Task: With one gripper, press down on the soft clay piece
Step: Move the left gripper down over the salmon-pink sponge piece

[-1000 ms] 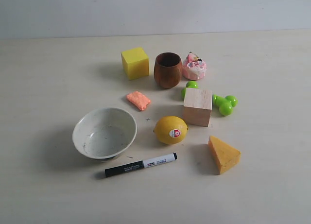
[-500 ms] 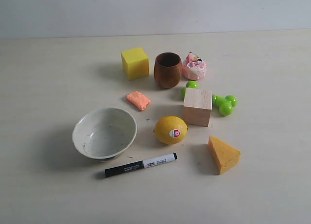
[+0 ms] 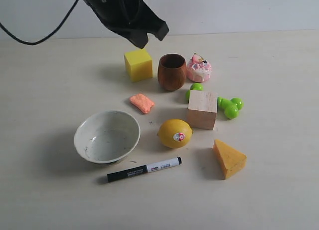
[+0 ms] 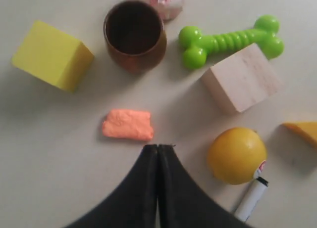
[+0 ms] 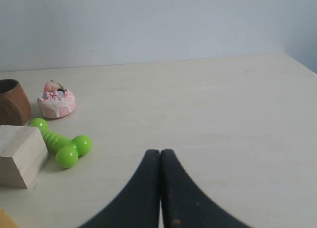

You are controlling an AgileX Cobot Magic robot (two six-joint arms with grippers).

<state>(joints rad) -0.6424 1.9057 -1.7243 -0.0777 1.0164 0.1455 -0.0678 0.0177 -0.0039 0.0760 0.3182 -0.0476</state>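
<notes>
Clay [image 4: 127,124] lies on the table [image 4: 44,159] just ahead of the tips of the left gripper [image 4: 158,148], which hangs clear of it, fingers pressed together on nothing. Next out, to one side, sit a lemon [image 4: 237,155] and a marker [image 4: 250,201]. Farther ahead stand a block [image 4: 242,78], a cup [image 4: 134,36] and a cube [image 4: 52,55], then a green dumbbell [image 4: 229,39]. The right gripper [image 5: 160,153] is likewise closed and empty.

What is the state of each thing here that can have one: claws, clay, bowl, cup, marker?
left claw: shut, holding nothing, in the air.
right claw: shut, holding nothing.
soft clay piece: lying flat, no claw touching it.
bowl: upright, empty.
wooden cup: upright, looks empty.
marker: lying on its side.
</notes>
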